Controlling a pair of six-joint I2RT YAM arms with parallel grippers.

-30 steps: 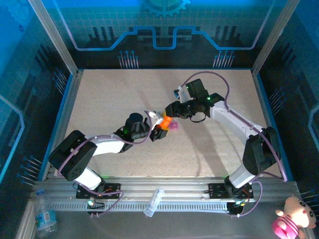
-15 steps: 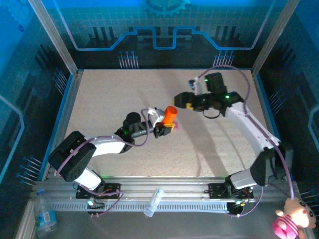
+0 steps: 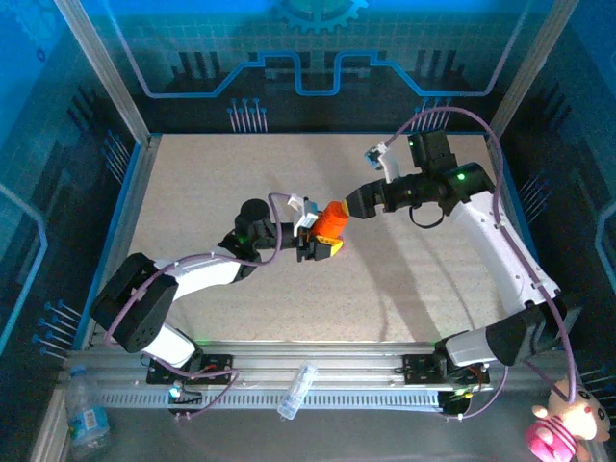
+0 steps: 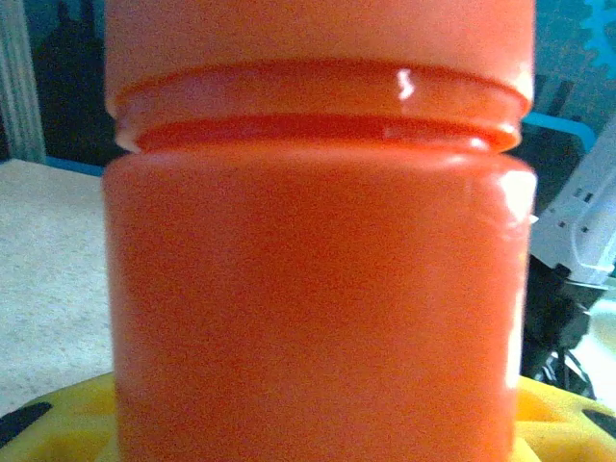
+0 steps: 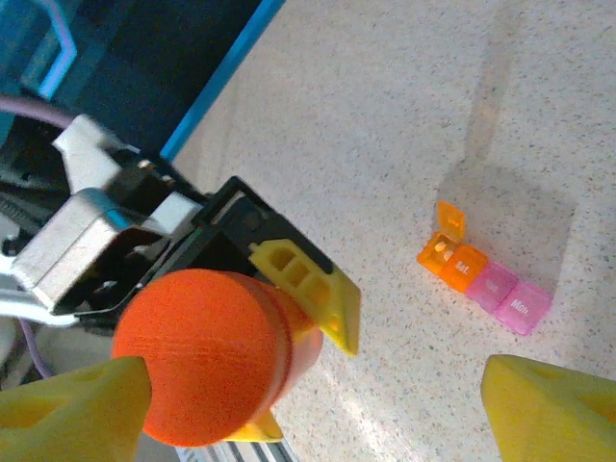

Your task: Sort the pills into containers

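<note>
Left gripper (image 3: 323, 241): jaws partly closed and clamped on the body of a cylindrical orange plastic bottle (image 3: 333, 219), one of its yellow pads (image 5: 306, 285) on each side of the bottle's wall. The bottle is held upright, above the middle of the pale speckled table (image 3: 212, 183), and its round orange cap (image 5: 200, 354) is on. In the left wrist view the bottle's side sits directly in front of the lens, with the seam below the cap level across the frame. Right gripper (image 5: 313, 404): jaws spread wide, nothing held. Its yellow fingertips (image 5: 69, 404) stand to either side of the cap, one tip close against the cap's edge (whether it touches cannot be told) and the other well apart from it. In the top view the right gripper is just beside the bottle's top, on its far right side. Strip of small joined square plastic boxes, orange at one end and pink at the other (image 5: 486, 279): lying flat on the table, apart from the bottle and both grippers. The lid of the end orange box stands up; the other lids lie shut.
</note>
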